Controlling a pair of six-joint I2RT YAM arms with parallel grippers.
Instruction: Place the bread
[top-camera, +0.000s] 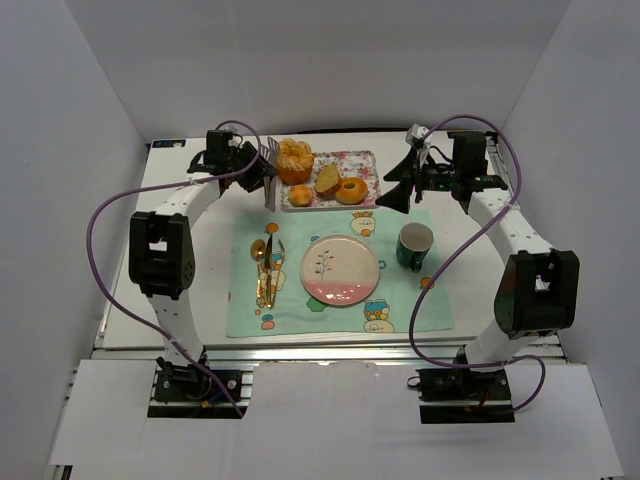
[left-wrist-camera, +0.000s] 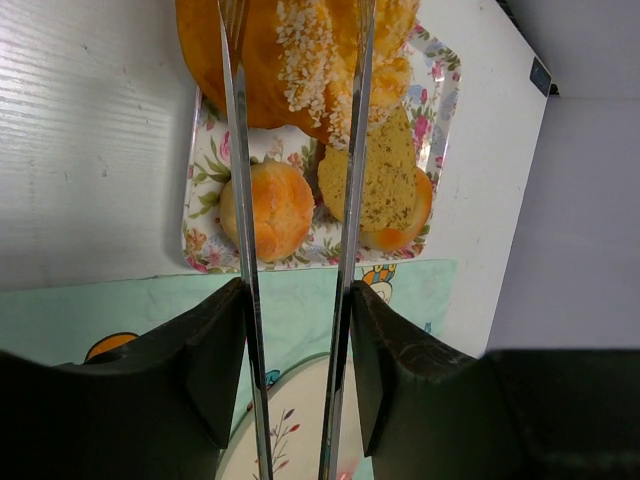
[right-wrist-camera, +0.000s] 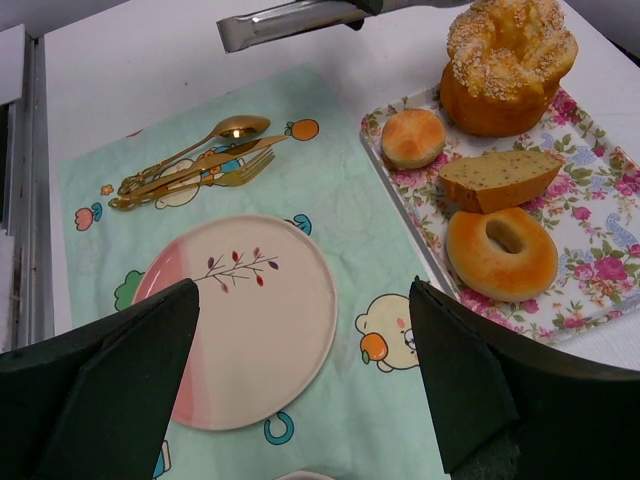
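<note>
The bread (top-camera: 294, 160) is a large golden bun with a pale crumbly swirl top, standing at the back left of the floral tray (top-camera: 366, 160). It also shows in the left wrist view (left-wrist-camera: 290, 60) and the right wrist view (right-wrist-camera: 508, 65). My left gripper (top-camera: 258, 172) (left-wrist-camera: 296, 370) is shut on metal tongs (top-camera: 269, 185) (left-wrist-camera: 240, 200) (right-wrist-camera: 290, 22), held in the air just left of the bread, apart from it. The tongs' arms stand apart. My right gripper (top-camera: 400, 190) (right-wrist-camera: 302, 300) is open and empty, above the mat right of the tray.
On the tray lie a small round bun (top-camera: 301, 194) (right-wrist-camera: 413, 137), a seeded slice (top-camera: 327, 180) (right-wrist-camera: 498, 178) and a ring doughnut (top-camera: 350, 190) (right-wrist-camera: 502, 252). A pink-and-cream plate (top-camera: 340, 270), gold cutlery (top-camera: 266, 265) and a green cup (top-camera: 414, 246) sit on the green mat (top-camera: 420, 310).
</note>
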